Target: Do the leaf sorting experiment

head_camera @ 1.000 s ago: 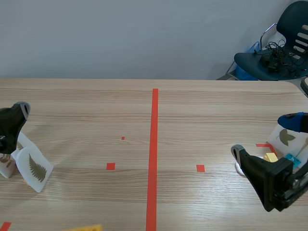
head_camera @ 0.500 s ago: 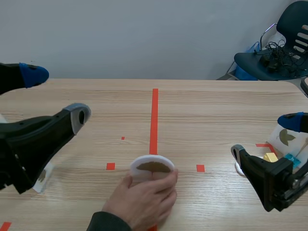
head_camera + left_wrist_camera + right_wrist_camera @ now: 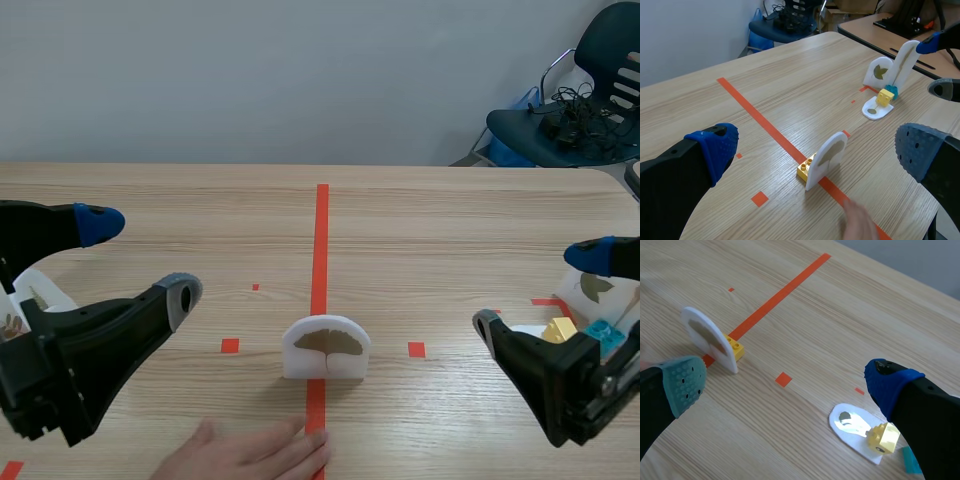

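Your leaf card (image 3: 326, 347) stood upright on the red centre line (image 3: 322, 240), a yellow brick (image 3: 806, 169) touching its back. Left gripper (image 3: 140, 258) had its fingers spread wide, and so did the right gripper (image 3: 536, 288). A person's hand (image 3: 245, 455) lay near the card.

Main leaf card (image 3: 325, 348) is a white half-round plaque with a brownish fan-shaped leaf on it. It's standing upright right on the red line (image 3: 321, 240), lower middle of the frame, with a yellow brick (image 3: 806, 169) stuck to its back. Over at the right edge there's another standing card (image 3: 597, 288) with a dark leaf. Next to that, a flat card (image 3: 855, 424) lies face-up with a yellow block (image 3: 883, 436) on it.
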Controlling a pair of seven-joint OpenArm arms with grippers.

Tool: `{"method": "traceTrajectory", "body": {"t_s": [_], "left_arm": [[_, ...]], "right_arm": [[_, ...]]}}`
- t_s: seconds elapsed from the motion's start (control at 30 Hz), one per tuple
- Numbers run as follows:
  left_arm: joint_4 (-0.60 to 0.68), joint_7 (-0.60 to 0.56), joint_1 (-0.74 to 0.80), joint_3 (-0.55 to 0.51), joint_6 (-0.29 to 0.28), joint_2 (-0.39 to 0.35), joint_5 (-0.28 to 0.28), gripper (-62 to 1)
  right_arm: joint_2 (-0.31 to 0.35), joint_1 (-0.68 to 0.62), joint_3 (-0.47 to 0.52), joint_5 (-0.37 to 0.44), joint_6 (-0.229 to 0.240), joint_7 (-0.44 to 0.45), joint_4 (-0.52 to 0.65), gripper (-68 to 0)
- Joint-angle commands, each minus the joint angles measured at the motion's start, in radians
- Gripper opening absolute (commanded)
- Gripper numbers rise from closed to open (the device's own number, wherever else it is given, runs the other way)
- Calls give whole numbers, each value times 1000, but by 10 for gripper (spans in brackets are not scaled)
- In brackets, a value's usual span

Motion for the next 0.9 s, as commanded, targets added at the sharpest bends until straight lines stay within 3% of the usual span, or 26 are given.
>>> {"method": "traceTrajectory", "body": {"t_s": [0.0, 0.1, 0.27, 0.5, 0.87], "left_arm": [[19, -14, -3, -2, -2, 2, -13, 14], [19, -14, -3, -2, -2, 2, -14, 14], [19, -14, -3, -2, -2, 2, -14, 14], [19, -14, -3, -2, -2, 2, -14, 14], [19, -15, -3, -2, -2, 2, -14, 14]], "right_arm": [[0, 45, -6, 0, -7, 11, 5, 4], [0, 94, -45, -14, 5, 10, -32, 4], [-1, 204, -161, -27, 68, 20, -171, 4], [-46, 359, -330, -235, 80, 179, -400, 4], [-183, 557, -532, -424, 79, 397, -703, 4]]}}
